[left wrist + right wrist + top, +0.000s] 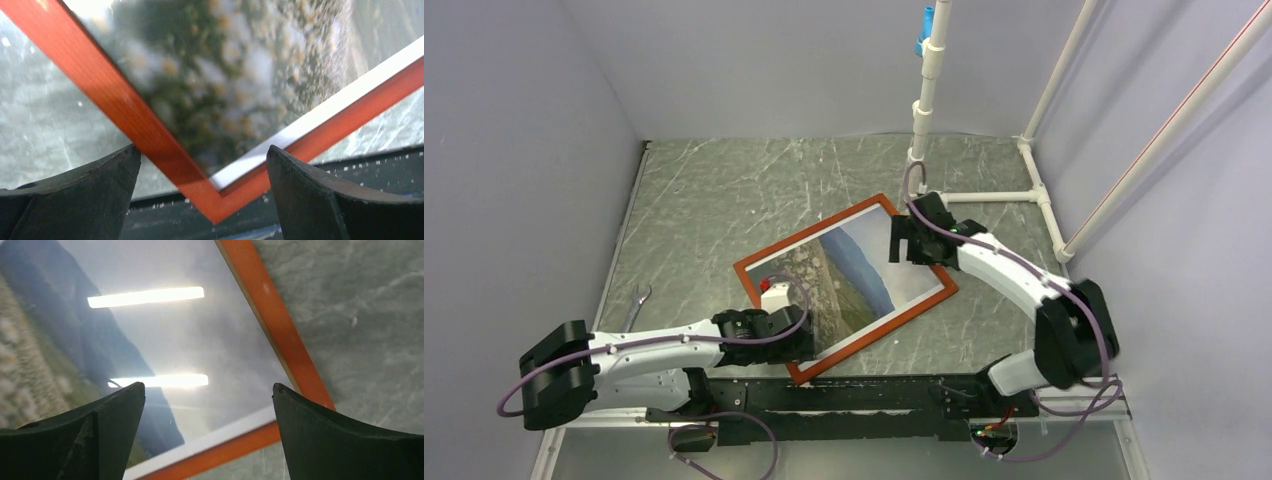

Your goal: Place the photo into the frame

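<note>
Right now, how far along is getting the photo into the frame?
Done, apparently: the photo lies inside the frame, its white border along the orange rails in both wrist views. In hand: nothing; the left hand and right hand hang open above opposite corners, gripping neither. Left: likely only pulling the arms away; whether the print is fully seated cannot be told.

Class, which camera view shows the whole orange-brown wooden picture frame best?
The top external view: the orange-brown wooden picture frame lies nearly whole there. The left wrist view shows only one corner, the right wrist view another.
</note>
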Tool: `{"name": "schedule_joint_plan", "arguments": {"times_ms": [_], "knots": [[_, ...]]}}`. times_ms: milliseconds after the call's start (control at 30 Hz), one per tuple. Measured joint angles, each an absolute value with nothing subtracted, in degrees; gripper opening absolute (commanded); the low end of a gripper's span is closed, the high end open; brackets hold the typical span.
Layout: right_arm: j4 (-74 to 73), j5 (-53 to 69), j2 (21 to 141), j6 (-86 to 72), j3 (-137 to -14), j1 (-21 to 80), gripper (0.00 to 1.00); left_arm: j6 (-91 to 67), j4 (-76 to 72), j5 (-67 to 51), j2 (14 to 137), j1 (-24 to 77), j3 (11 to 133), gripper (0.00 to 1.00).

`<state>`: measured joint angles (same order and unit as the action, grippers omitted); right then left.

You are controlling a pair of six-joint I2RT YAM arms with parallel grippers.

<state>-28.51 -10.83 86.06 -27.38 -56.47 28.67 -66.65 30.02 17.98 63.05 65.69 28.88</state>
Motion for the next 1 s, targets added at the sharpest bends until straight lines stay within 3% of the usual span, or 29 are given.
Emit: {"name": "schedule_joint_plan", "arguments": {"times_ms": [233, 400, 700, 900, 1000], "knots": [[-32.0, -7.4, 66.8, -33.1, -47.8, 27.3, 1.0, -69.7, 42.1, 16.3, 57.0, 65.8, 30.5, 0.99], [-33.6, -2.2, 57.9, -39.6, -38.9, 28.3, 0.99, -69.6, 52.6, 20.1, 51.0, 63.7, 41.2, 0.99], [-32.7, 0.6, 62.6, -50.6, -34.3, 38.6, 0.91, -59.0, 52.9, 21.9, 50.2, 52.9, 63.1, 0.99], [-28.4, 0.6, 73.0, -54.7, -34.8, 42.6, 0.77, -54.0, 48.7, 15.7, 53.9, 49.4, 66.1, 0.99], [-26.8, -0.1, 76.7, -55.5, -37.1, 43.2, 0.58, -53.5, 46.4, 13.0, 53.6, 49.3, 63.4, 0.99]]}}
